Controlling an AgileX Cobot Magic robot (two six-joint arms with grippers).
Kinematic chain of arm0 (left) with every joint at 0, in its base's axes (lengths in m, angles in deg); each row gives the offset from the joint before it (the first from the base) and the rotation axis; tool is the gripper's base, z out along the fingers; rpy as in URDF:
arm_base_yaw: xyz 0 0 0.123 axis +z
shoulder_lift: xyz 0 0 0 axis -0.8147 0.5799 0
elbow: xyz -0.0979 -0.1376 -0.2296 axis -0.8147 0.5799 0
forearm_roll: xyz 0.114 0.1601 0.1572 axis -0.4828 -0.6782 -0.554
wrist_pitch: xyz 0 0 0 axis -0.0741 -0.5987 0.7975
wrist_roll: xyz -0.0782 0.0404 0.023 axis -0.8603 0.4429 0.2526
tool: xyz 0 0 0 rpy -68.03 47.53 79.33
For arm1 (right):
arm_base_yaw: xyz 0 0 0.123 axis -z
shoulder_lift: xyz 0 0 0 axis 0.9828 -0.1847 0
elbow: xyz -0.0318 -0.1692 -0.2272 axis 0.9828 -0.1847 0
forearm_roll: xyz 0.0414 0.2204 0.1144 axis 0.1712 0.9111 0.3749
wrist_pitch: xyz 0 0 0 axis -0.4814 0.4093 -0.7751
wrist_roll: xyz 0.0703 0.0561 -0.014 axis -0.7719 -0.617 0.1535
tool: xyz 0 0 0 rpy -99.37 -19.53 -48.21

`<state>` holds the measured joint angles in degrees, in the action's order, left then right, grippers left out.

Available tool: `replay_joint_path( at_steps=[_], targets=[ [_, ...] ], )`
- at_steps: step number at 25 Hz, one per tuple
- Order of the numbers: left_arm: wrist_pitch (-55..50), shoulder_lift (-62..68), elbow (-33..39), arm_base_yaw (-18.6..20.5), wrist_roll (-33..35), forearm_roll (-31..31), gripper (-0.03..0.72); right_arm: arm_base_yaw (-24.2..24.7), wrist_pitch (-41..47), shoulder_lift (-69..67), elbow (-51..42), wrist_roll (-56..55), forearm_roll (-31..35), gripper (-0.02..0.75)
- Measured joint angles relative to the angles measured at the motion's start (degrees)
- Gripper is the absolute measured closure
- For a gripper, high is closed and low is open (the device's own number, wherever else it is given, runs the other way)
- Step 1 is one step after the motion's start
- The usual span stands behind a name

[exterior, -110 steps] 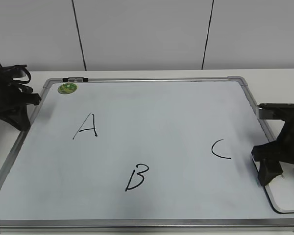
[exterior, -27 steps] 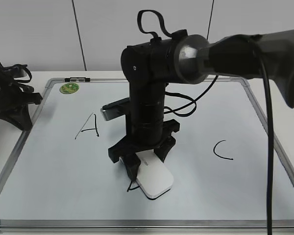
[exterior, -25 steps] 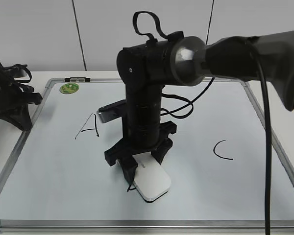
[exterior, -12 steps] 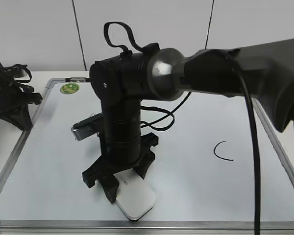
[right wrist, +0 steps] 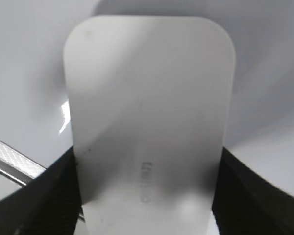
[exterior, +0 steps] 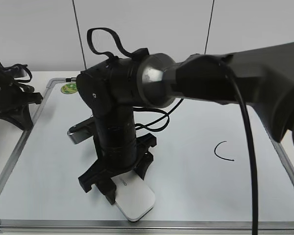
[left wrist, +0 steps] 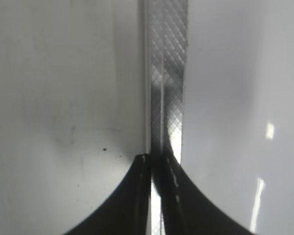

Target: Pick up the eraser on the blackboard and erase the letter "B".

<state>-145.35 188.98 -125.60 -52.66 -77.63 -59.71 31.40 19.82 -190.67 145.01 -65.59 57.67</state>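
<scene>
The white eraser [exterior: 137, 200] lies flat on the blackboard [exterior: 201, 112] near its front edge, left of centre. My right gripper [exterior: 123, 183] reaches across from the right and is shut on it. In the right wrist view the eraser [right wrist: 147, 112] fills the frame between the two black fingers of the right gripper [right wrist: 147, 166]. No letter "B" shows on the board; the spot it occupied is partly behind the arm. My left gripper [exterior: 13, 110] rests shut at the board's left edge, and in the left wrist view it [left wrist: 156, 159] sits over the silver frame [left wrist: 167, 73].
A black "C" [exterior: 223, 151] is on the right of the board. A green sticker [exterior: 67, 88] sits at the far left corner. The "A" is hidden behind the right arm. A white wall stands behind the table.
The right arm has slid the eraser from the board's centre toward the front left, over where the "B" stood. The last stroke of the "B" no longer shows. The left arm is still.
</scene>
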Motion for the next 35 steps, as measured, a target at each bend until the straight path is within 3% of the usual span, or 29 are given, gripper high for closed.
replay_joint_path(
  at_steps=[35],
  targets=[
    [0.19, 0.00, 0.00, 0.00, 0.13, 0.12, 0.656, 0.80, 0.10, 0.00, 0.26, -6.45, -6.60, 0.216]
  ],
)
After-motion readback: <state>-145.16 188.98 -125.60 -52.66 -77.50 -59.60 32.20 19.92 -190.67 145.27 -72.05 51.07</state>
